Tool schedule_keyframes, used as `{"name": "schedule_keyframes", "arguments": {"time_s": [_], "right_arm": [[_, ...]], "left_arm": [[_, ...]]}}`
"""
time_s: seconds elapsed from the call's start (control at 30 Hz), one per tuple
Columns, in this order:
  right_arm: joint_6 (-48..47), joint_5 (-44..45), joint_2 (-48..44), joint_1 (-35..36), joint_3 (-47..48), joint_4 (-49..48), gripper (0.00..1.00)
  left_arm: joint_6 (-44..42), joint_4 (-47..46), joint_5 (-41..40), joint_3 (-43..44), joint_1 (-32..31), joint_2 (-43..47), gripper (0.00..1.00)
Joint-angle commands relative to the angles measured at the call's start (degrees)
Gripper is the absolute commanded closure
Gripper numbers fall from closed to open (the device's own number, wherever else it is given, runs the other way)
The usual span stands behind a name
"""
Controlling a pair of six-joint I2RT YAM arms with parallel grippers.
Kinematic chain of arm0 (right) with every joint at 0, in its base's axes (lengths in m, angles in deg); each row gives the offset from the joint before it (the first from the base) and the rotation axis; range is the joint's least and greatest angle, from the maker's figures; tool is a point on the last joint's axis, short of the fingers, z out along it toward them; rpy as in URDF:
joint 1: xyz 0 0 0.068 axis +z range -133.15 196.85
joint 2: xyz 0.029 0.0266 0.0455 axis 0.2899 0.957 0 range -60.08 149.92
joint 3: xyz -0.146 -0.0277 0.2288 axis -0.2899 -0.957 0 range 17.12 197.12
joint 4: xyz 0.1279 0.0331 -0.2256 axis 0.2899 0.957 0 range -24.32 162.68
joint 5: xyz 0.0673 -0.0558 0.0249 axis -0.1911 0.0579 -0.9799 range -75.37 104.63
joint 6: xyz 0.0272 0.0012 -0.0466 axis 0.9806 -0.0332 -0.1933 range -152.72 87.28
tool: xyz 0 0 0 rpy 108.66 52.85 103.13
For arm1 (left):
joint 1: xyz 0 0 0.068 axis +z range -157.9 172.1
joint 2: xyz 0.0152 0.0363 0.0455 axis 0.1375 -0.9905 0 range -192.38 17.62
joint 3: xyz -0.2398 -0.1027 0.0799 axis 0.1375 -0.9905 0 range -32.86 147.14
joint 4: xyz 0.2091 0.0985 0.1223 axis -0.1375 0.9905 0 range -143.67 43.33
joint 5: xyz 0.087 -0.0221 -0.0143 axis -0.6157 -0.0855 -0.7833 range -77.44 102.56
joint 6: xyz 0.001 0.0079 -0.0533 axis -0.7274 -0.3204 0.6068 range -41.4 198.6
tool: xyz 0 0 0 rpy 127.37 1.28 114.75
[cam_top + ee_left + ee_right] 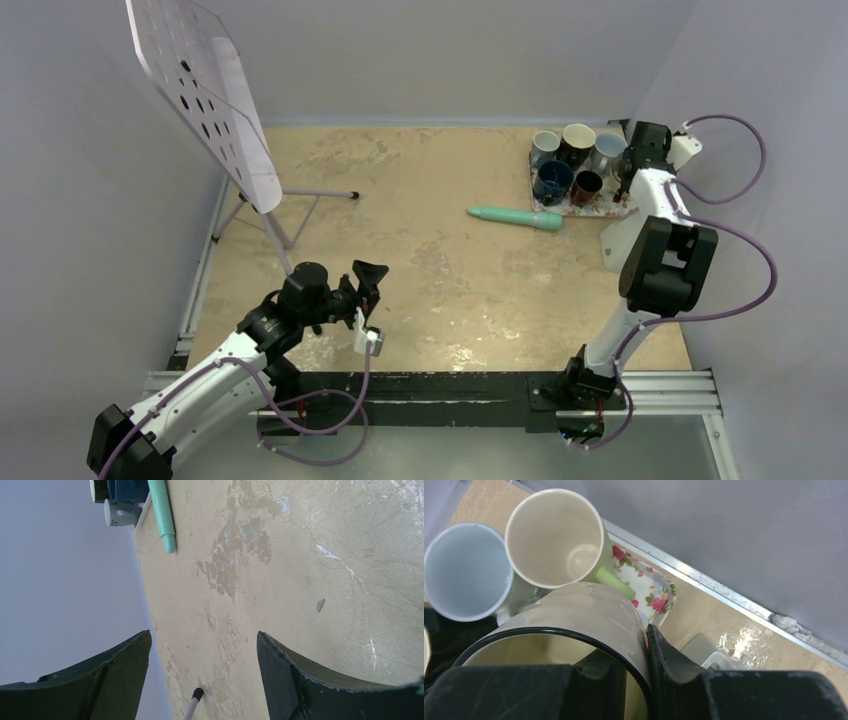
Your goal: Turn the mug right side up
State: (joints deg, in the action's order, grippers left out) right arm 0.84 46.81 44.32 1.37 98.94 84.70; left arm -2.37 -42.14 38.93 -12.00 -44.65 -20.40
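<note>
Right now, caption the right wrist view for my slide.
Right hand grips the black-rimmed mug by its wall, beside a cream mug and a pale blue mug.

Both arms use white tube links, left arm (225, 362) and right arm (652, 195), joined by chunky black housings. Thin purple cables (762, 155) loop loosely along each. Left gripper (204, 680): fingers (105, 680) dark, matte, wedge-shaped, lightly scuffed.
</note>
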Motion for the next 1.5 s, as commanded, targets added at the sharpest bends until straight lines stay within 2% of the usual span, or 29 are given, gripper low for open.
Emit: {"name": "schedule_keyframes", "arguments": {"time_s": [0.0,0.2,0.53,0.8,0.97,1.07,1.17,1.23,1.47], "right_arm": [[-1.5,0.1,0.0,-1.0,1.6,-3.8,1.0],[-4.3,-3.9,4.4,-0.9,4.2,-3.8,1.0],[-6.0,-5.6,8.0,-0.7,5.8,-4.1,1.0],[-4.9,-9.9,11.2,-0.8,7.7,-3.8,1.0],[-4.3,-9.3,11.3,-0.7,7.3,-3.3,1.0],[-4.8,-8.9,11.1,-0.7,8.5,-2.0,0.87],[-5.1,-8.3,10.2,-0.8,8.8,-1.4,0.67],[-5.2,-8.0,9.1,-0.8,8.4,-1.7,0.58],[-6.2,-7.0,6.9,-0.8,8.2,-1.2,0.5]], "left_arm": [[0.6,-0.9,1.3,1.2,0.4,-0.2,0.19],[0.5,-1.5,1.5,1.1,0.4,-0.4,0.19],[0.2,-0.8,0.8,1.4,0.3,-0.5,0.19],[0.0,-0.8,0.8,1.6,0.4,-0.8,0.19],[-0.2,-0.5,0.3,1.6,0.5,-0.8,0.2],[0.0,-0.4,0.5,1.6,0.5,-0.8,0.19],[-0.1,-0.7,0.8,1.5,0.5,-0.9,0.2],[0.0,-0.8,0.8,1.5,0.5,-1.0,0.2],[0.0,-0.9,0.9,1.3,0.5,-0.7,0.2]]}}
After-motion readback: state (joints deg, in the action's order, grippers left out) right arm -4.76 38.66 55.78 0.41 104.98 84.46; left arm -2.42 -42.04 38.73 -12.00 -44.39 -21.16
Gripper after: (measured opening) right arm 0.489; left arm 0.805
